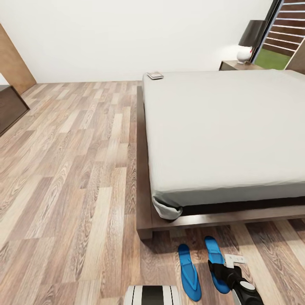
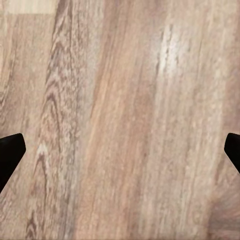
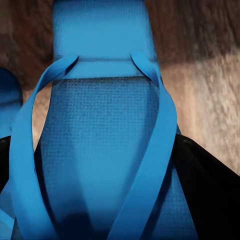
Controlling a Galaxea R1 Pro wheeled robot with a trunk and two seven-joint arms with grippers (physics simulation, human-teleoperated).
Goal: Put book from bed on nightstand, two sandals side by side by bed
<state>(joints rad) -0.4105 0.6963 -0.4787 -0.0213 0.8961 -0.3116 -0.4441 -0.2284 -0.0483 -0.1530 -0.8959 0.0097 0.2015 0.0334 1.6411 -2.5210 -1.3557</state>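
Note:
The book [image 1: 155, 75] lies flat on the far left corner of the bed [image 1: 224, 127]. A nightstand [image 1: 235, 65] stands beyond the bed's far right side. Two blue sandals lie side by side on the floor at the bed's near end: the left sandal [image 1: 189, 272] and the right sandal [image 1: 214, 254]. My right gripper [image 1: 219, 270] is down on the right sandal's near half. In the right wrist view its black fingers [image 3: 210, 195] press that sandal's [image 3: 100, 140] sides, straps facing the camera. My left gripper [image 2: 120, 160] hangs open over bare wood floor.
A white lamp [image 1: 244, 54] with a dark shade sits on the nightstand, by a window [image 1: 284, 38]. A dark wooden console [image 1: 9, 108] and a brown panel [image 1: 12, 59] stand at the far left. Wide plank floor [image 1: 72, 178] stretches left of the bed.

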